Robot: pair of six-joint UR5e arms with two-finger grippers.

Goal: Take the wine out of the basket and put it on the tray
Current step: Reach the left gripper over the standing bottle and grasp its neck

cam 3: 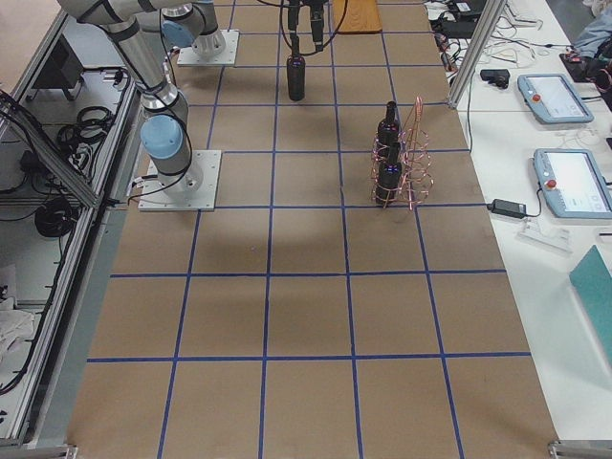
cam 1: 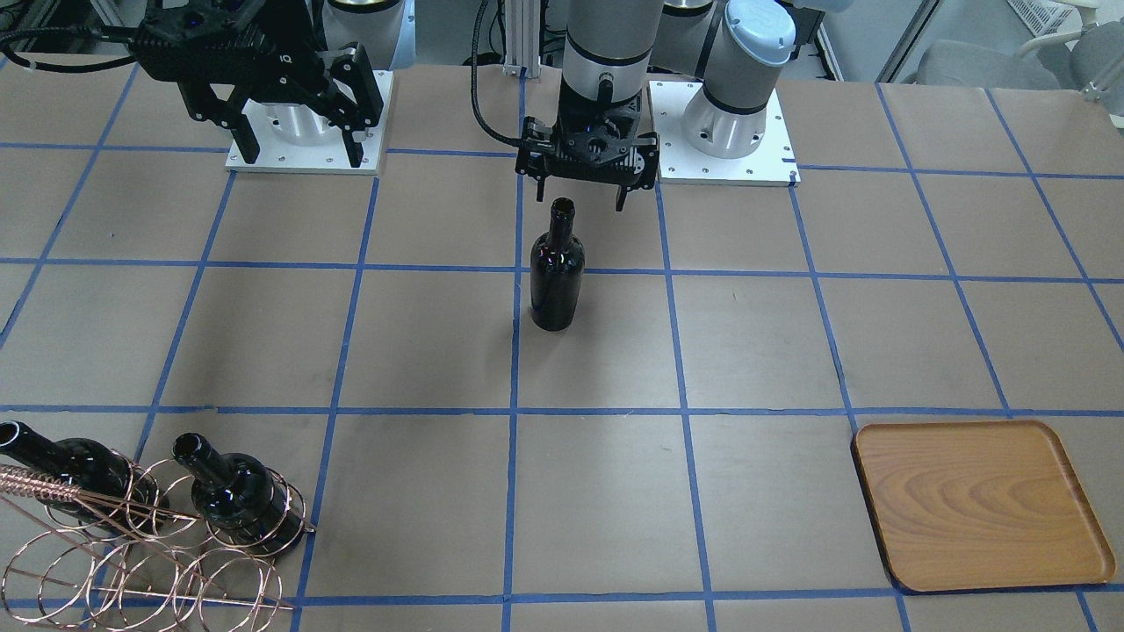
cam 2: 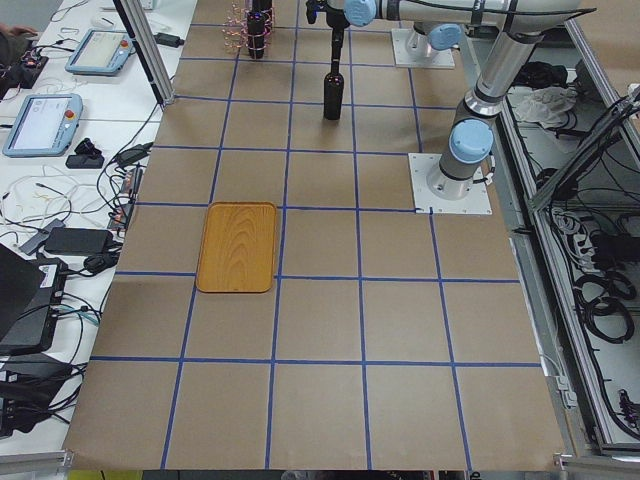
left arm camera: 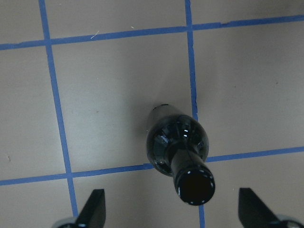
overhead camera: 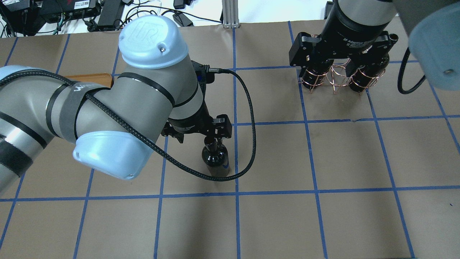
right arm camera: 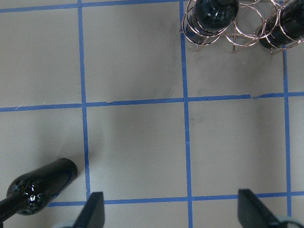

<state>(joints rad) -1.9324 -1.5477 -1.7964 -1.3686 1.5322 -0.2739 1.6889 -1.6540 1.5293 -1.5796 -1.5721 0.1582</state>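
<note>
While the left gripper (cam 1: 580, 200) hangs just over the upright wine (cam 1: 556, 281) at mid-table, its jaws stand wide apart and hold nothing. The left wrist view shows the wine's mouth between the fingertips, clear of both. The right gripper (cam 1: 302, 151), high above the table, also gapes wide, with nothing in it. Overhead it seems to sit on the basket (cam 1: 158, 544), but the front view puts the basket well apart at the near edge, two bottles (cam 1: 237, 496) in its rings. The tray (cam 1: 975, 505) lies at that near edge too, whole from the front, a sliver overhead.
</note>
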